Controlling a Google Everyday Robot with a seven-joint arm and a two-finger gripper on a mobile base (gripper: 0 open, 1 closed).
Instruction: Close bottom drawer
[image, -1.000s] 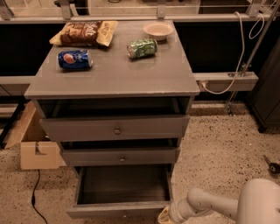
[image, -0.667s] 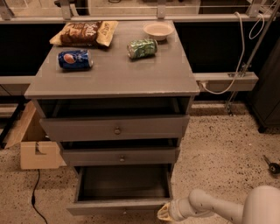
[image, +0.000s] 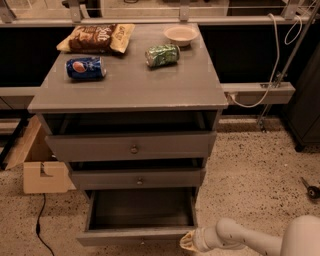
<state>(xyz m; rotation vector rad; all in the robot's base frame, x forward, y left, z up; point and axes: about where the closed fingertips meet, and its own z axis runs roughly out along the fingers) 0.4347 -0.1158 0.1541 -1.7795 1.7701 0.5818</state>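
Note:
The bottom drawer of the grey cabinet is pulled far out, its dark inside showing and its plain front at the bottom edge of the camera view. My gripper is at the end of the white arm coming from the lower right. It sits at the right end of the drawer's front, touching or nearly touching it. The middle drawer and the top drawer above are each a little open.
On the cabinet top lie a blue soda can, a green can, a chip bag and a small bowl. A cardboard box stands on the floor at left, with a black cable. A rail with cables runs behind.
The arm and gripper have shifted slightly toward the cabinet. The drawer has gone in slightly but is still far out.

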